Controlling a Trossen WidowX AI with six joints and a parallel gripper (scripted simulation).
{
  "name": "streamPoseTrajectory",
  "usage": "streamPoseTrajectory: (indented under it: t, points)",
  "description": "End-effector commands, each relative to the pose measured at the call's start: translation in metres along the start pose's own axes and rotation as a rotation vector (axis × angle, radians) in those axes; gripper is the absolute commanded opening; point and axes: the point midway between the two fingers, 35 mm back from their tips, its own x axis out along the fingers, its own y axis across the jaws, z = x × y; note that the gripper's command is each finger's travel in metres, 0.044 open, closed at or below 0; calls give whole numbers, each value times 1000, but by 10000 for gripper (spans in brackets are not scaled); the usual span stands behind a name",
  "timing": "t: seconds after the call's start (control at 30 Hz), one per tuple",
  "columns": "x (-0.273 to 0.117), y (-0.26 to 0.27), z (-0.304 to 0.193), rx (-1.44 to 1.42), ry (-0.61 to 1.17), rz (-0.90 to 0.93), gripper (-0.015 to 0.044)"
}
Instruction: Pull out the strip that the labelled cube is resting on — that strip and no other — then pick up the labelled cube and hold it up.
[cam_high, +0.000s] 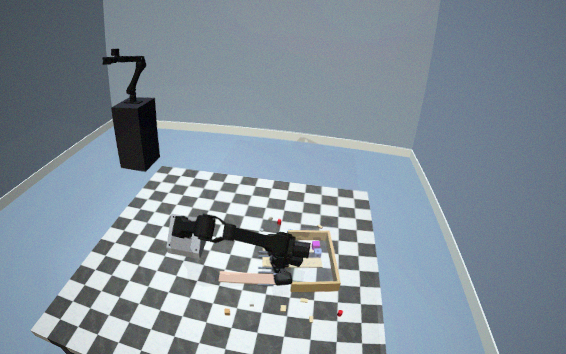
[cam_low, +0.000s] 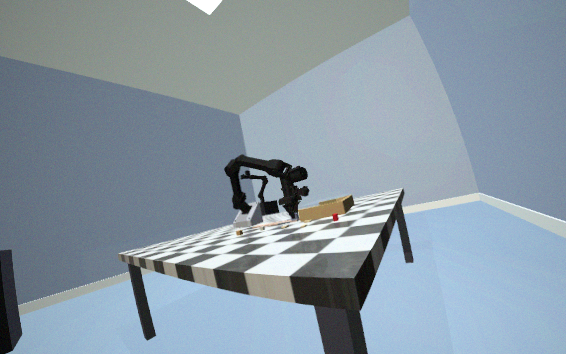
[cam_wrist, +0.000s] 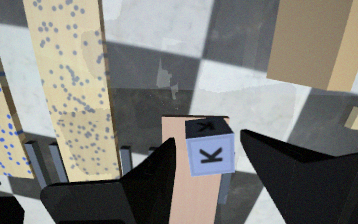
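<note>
The light blue cube (cam_wrist: 211, 155) marked K sits on the far end of the plain pink strip (cam_wrist: 195, 200) (cam_high: 246, 278). In the top view the arm hides the cube. The strip lies flat, reaching out from the wooden frame's side toward the arm's base side. My gripper (cam_wrist: 207, 138) (cam_low: 294, 218) is open and low over the strip's end, one finger on each side of the cube. In the wrist view gaps show between the cube and both fingertips.
The wooden frame (cam_high: 336, 257) (cam_low: 325, 211) (cam_wrist: 300, 40) stands close by. A grey-dotted strip (cam_wrist: 75, 100) (cam_high: 312, 262) and a blue-dotted strip (cam_wrist: 10, 135) lie alongside, between grey rails (cam_wrist: 126, 160). A magenta cube (cam_high: 316, 244) and another bluish cube (cam_high: 318, 251) are inside the frame. Small blocks lie around.
</note>
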Motion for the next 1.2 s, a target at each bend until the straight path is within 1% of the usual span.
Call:
streamPoseTrajectory:
  t: [0.0,0.07,0.2,0.43,0.57,1.0,1.17]
  points:
    - [5,1,-2,-6,6,-1,250]
    - [5,1,-2,-6,6,-1,250]
    - [3,0,-1,0,2,0,145]
    - [3,0,-1,0,2,0,98]
    - [0,1,-2,0,2,1,0]
    - [-36,31,-45,-8,7,3,0]
    - [-39,34,-51,-9,7,2,0]
